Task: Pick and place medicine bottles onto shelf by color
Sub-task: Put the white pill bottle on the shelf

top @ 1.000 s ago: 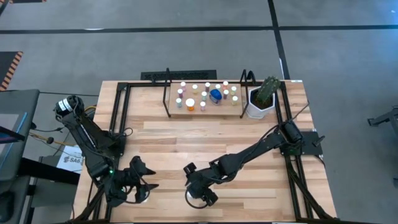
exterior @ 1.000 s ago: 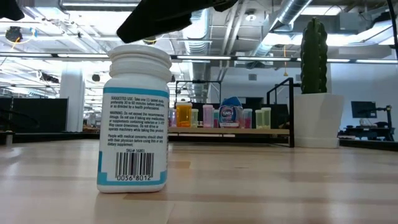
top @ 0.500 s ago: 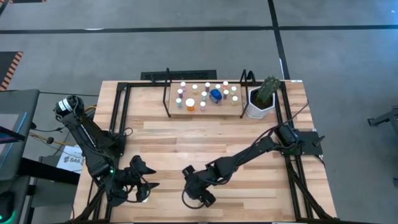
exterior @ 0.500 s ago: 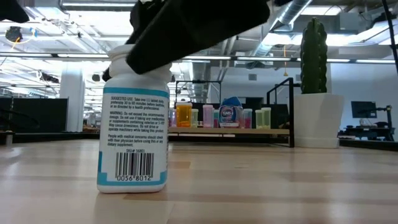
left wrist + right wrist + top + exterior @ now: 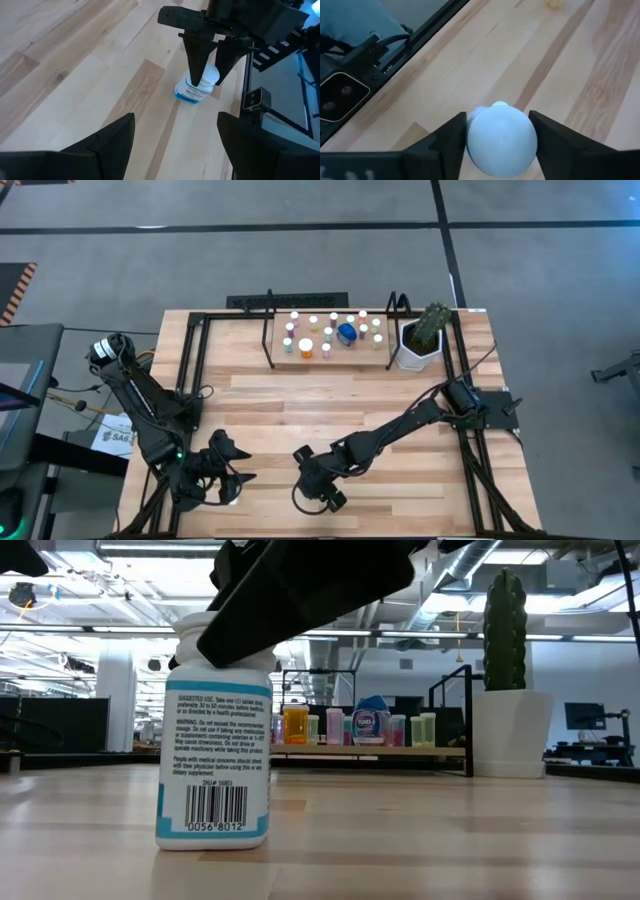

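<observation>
Planks of bare tabletop [image 5: 330,395] lay open between the shelf [image 5: 335,352] at the far edge and both arms at the near edge. The white-capped medicine bottle [image 5: 216,740] stood upright close to the near edge, beside a black frame rail [image 5: 415,47]. Its label carried a barcode numbered "0056 8012", a "SUGGESTED USE" paragraph and a "WARNING" line; the finer print was too small to read. The right gripper [image 5: 501,131] was down over the bottle's cap, one finger [image 5: 445,142] on each side and touching or nearly touching it, though a firm clamp could not be told. The left gripper [image 5: 232,472] waited near the near-left corner, jaws wide apart and empty. On the shelf stood the other bottles [image 5: 360,727], orange, pink, blue and yellow-green. Right of it, a white pot [image 5: 415,350] held a cactus [image 5: 505,630].
</observation>
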Available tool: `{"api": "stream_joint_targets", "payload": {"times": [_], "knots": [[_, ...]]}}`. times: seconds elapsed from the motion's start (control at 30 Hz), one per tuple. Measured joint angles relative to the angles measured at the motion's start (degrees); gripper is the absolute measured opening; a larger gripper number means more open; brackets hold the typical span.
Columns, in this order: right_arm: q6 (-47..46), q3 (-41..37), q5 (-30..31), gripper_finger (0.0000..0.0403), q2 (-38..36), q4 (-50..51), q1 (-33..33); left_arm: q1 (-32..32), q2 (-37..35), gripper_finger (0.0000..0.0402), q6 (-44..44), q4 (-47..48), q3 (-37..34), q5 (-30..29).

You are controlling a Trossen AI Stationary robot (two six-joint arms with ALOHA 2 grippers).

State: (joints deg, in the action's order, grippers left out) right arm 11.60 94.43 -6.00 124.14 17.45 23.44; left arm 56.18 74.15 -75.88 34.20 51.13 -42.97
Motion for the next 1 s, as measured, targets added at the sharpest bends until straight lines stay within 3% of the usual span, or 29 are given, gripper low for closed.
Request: {"api": "stream_joint_targets", "payload": {"times": [0.23, 0.47, 0.63, 0.9, 1.0], "knots": [[-0.37, 0.00, -0.02, 0.0165, -0.71, 2.02, -0.01, -0.02, 0.00, 0.0270, 0.00, 0.02, 0.00, -0.61], [-1.67, -0.02, -0.44, 0.0201, -7.03, 10.92, -1.84, -0.21, 0.00, 0.0270, -0.01, 0.38, 0.00, -1.35], [0.47, -0.02, -0.42, 0.0196, -12.02, 17.94, -4.66, -1.79, 0.00, 0.0270, -0.02, 1.16, 0.00, -1.44], [2.31, -0.06, -0.58, 0.0191, -18.43, 32.57, -14.23, -5.82, 0.00, 0.0270, 1.54, 1.20, 0.00, -1.44], [3.64, -3.19, -2.09, 0.0204, -21.73, 31.61, -18.37, -7.51, 0.00, 0.0270, 2.83, 1.40, 0.00, -1.44]]}}
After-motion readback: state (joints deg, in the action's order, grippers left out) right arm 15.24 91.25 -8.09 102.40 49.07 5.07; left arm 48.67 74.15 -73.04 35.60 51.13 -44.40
